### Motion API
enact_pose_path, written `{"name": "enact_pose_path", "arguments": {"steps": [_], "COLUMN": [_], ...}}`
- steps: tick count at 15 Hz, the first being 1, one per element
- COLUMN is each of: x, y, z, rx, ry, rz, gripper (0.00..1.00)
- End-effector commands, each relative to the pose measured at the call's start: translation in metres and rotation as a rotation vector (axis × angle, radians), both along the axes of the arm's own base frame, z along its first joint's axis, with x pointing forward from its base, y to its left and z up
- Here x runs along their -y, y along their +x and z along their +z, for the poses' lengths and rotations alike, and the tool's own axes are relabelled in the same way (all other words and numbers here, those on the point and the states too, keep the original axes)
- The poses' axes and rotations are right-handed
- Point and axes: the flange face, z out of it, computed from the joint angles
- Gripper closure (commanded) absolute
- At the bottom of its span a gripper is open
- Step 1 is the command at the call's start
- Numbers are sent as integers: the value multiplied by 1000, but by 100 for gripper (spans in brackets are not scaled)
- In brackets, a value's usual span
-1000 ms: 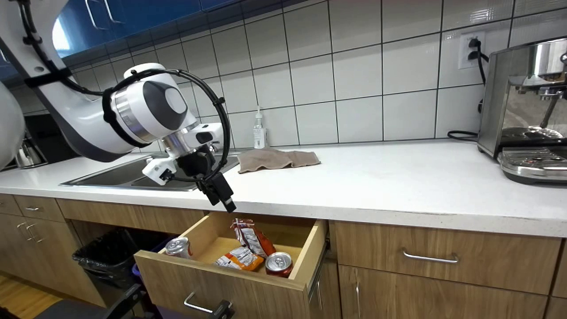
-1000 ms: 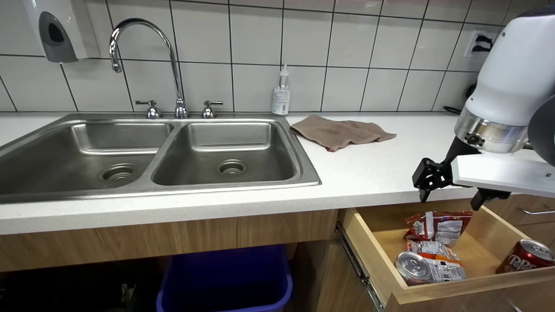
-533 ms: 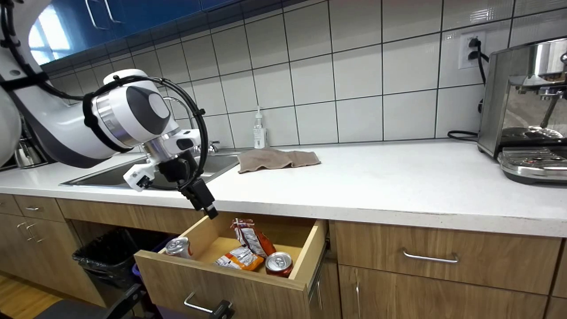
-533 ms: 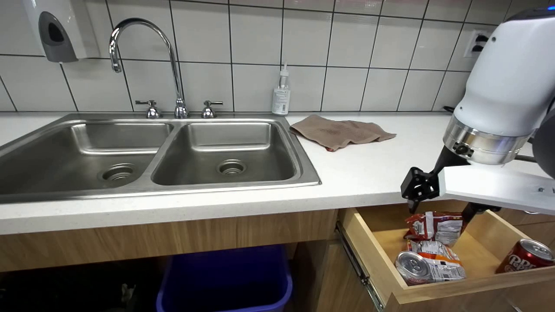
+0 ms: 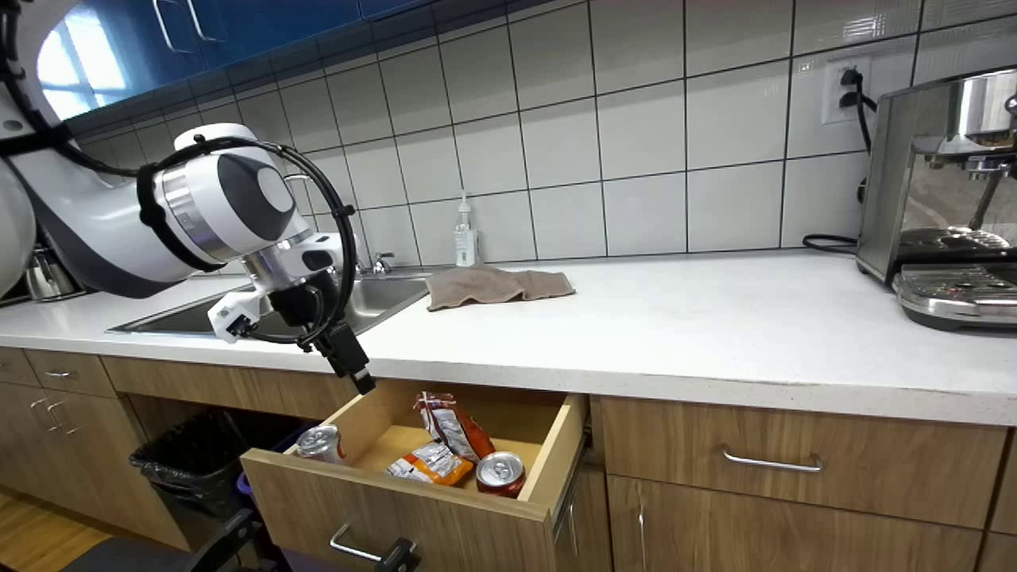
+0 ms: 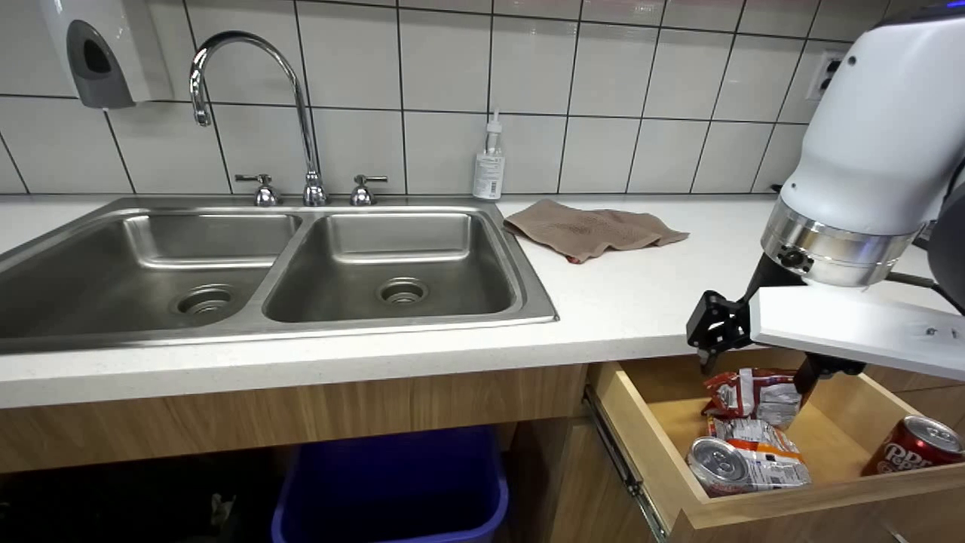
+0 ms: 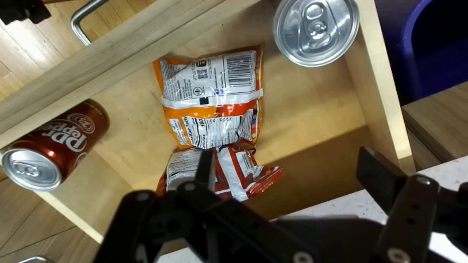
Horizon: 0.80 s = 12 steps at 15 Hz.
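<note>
Arm (image 5: 199, 206) shifted left and slightly lower in both exterior views since the earlier frames, gripper (image 7: 287, 160) along with it; drawer (image 5: 461, 528) and contents unmoved; gripper hangs over the back of the open drawer, fingers spread wide, nothing held between them; red snack bag (image 7: 234, 173) nearest, lower centre of the wrist view, one finger crossing in front of it (contact or a gap, I cannot tell); touching its upper edge, an orange snack bag (image 7: 215, 98), back label up, barcode and nutrition panel showing; Dr Pepper can (image 7: 69, 135) at left of the wrist view, in a front corner of the drawer; second drink can (image 7: 316, 33) at upper right, lid up.

Around these: blue bin (image 6: 392, 467), bottom centre of an exterior view; double-basin steel sink (image 6: 283, 260) at left there, gooseneck tap (image 6: 304, 124) above it; brown cloth (image 6: 592, 230) on the white counter (image 5: 675, 318); pump bottle (image 6: 490, 170) near the cloth's left end; espresso machine (image 5: 953, 206), right edge of an exterior view.
</note>
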Motion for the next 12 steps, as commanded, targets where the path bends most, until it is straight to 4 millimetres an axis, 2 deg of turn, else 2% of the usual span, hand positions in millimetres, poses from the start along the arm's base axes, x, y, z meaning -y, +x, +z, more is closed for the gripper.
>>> {"name": "enact_pose_path", "arguments": {"steps": [1,12], "x": [0,10], "y": [0,0], "z": [1,5], "rx": [-1,-54], "ry": [6,22], "rz": [-3,156], "gripper": [0,0]}}
